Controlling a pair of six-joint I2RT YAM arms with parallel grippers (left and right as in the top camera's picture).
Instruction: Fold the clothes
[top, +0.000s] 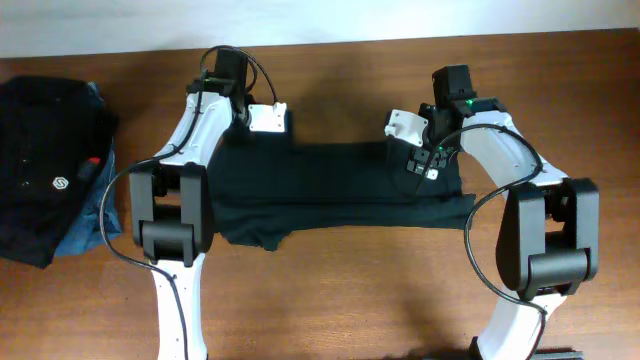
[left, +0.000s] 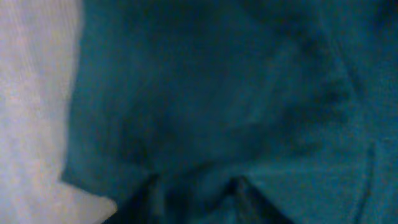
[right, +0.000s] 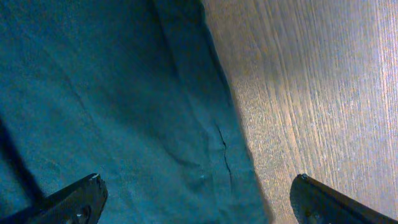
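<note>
A dark teal-black garment (top: 340, 190) lies spread flat across the middle of the wooden table. My left gripper (top: 262, 128) is at its far left corner. In the left wrist view the cloth (left: 224, 106) fills the blurred frame, and the dark fingers (left: 199, 199) sit close together with bunched cloth between them. My right gripper (top: 420, 158) is low over the far right part. In the right wrist view its fingers (right: 199, 199) are wide open and straddle the garment's edge (right: 224, 143), cloth on the left and bare wood on the right.
A pile of black clothes (top: 45, 170) with a small white logo lies at the table's left edge on a blue item (top: 85, 228). Bare wooden table (top: 350, 300) shows in front of the garment and behind it.
</note>
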